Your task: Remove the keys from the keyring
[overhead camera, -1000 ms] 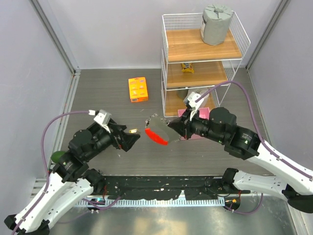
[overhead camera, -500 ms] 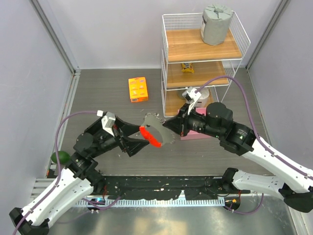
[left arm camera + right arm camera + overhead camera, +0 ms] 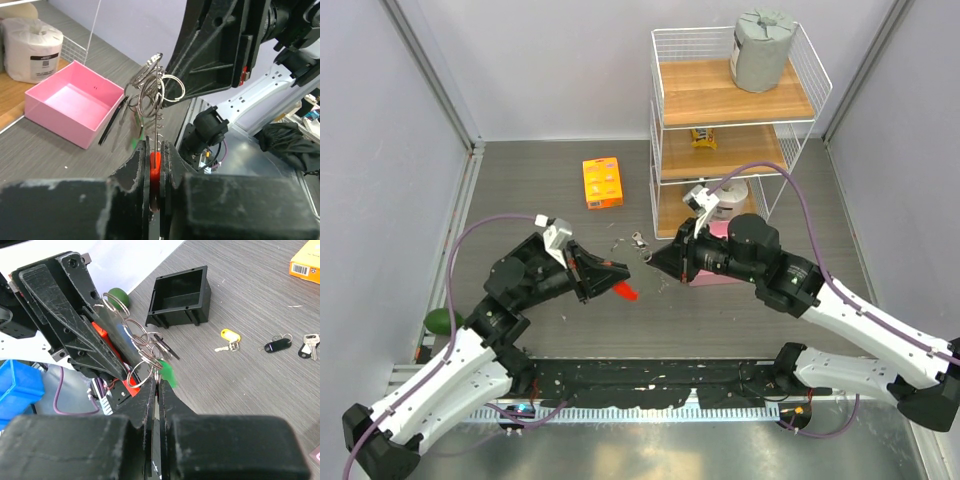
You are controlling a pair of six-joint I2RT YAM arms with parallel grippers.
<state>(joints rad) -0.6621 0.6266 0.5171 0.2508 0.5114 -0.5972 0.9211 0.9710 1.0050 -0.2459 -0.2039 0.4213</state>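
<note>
Two arms meet over the middle of a grey table, the keyring held in the air between them. A white wire rack stands at 1 o'clock from that meeting point, with a grey roll on its top shelf. The left arm reaches in from 8 o'clock and the right arm from 4 o'clock.

An open pink box sits on the table at the rack's foot, at 3 o'clock from the ring. An orange box lies flat at 11 o'clock. In the right wrist view a black box stands open on the table, with a green ball just beside it at its 9 o'clock.

The left gripper has its fingers pressed onto the red fob from both sides, and a short chain rises from the fob to a cluster of rings. The right gripper has its fingers pressed together, pinching one ring of that cluster. A green tag and a dark flat key hang among the rings.

Three keys lie loose on the table in a row, well apart from the ring: one yellow-headed, one dark-headed, one plain silver.
</note>
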